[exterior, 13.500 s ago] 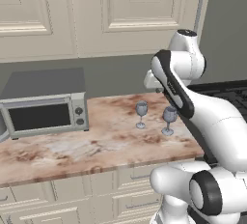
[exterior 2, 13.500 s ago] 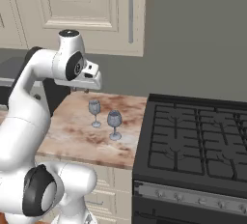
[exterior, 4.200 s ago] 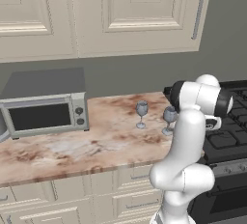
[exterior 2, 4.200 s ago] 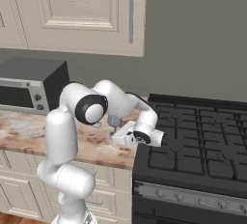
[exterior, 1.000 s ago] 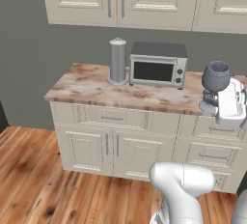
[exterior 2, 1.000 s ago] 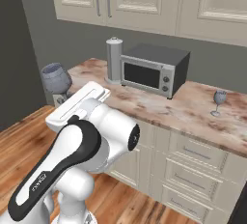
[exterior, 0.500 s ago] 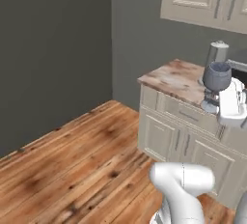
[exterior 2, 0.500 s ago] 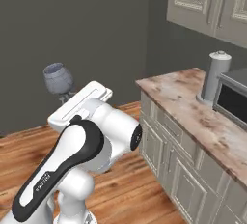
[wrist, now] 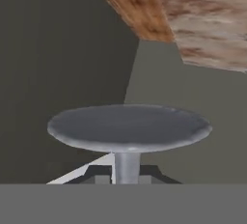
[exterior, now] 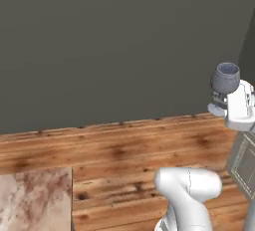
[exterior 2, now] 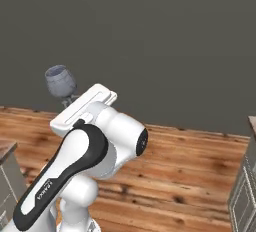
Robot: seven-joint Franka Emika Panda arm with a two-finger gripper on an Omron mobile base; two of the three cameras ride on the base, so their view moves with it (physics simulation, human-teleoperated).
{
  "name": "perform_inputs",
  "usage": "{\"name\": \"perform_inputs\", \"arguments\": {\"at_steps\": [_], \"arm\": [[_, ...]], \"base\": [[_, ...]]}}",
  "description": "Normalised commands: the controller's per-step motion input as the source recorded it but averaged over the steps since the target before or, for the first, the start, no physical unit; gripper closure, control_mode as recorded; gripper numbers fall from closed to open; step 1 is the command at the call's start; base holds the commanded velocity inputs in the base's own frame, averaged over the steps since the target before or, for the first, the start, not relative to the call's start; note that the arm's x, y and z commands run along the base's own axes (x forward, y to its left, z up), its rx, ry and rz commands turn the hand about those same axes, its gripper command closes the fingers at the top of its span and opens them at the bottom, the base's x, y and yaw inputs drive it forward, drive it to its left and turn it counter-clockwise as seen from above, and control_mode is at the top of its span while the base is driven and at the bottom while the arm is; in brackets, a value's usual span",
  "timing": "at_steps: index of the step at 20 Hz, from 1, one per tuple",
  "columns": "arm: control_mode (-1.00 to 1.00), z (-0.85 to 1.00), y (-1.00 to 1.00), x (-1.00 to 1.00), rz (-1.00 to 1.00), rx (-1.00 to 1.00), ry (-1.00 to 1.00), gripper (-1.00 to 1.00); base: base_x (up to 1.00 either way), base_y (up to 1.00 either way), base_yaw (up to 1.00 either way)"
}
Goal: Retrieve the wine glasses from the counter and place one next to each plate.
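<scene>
One of the wine glasses (exterior: pixel 225 78), grey-blue and upright, is held up in the air by its stem. My gripper (exterior: pixel 221 99) is shut on that stem just above the round foot. From the right base view the same wine glass (exterior 2: pixel 61 81) stands above the gripper (exterior 2: pixel 68 100) at the end of the white hand. In the hand view the glass foot (wrist: pixel 129 127) spreads wide just above the gripper (wrist: pixel 126 174), with the stem between the fingers. A cream cabinet end of the counter (exterior: pixel 243 164) shows at the right edge. The plates are out of view.
A dark grey wall (exterior: pixel 114 46) faces me across a wooden plank floor (exterior: pixel 124 148). A marbled top (exterior: pixel 32 200) pokes in at the lower left; I cannot tell which one. Cream cabinets (exterior 2: pixel 246 183) flank the right base view.
The whole picture has swung: the counter with the microwave and canister has slid out to the right, and wall and floor have come in. The glass stays in the gripper.
</scene>
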Motion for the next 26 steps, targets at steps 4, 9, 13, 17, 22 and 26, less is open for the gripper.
{"name": "perform_inputs", "arguments": {"at_steps": [4, 9, 13, 17, 22, 26], "arm": [[1.00, 0.00, 0.00, 0.00, 0.00, 0.00, 0.00, 1.00], [1.00, 0.00, 0.00, 0.00, 0.00, 0.00, 0.00, 1.00], [1.00, 0.00, 0.00, 0.00, 0.00, 0.00, 0.00, 1.00], [1.00, 0.00, 0.00, 0.00, 0.00, 0.00, 0.00, 1.00], [1.00, 0.00, 0.00, 0.00, 0.00, 0.00, 0.00, 1.00], [1.00, 0.00, 0.00, 0.00, 0.00, 0.00, 0.00, 1.00]], "base": [[0.00, 0.00, 1.00], [0.00, 0.00, 1.00], [0.00, 0.00, 1.00], [0.00, 0.00, 1.00], [0.00, 0.00, 1.00], [-0.19, -0.38, 0.79]]}}
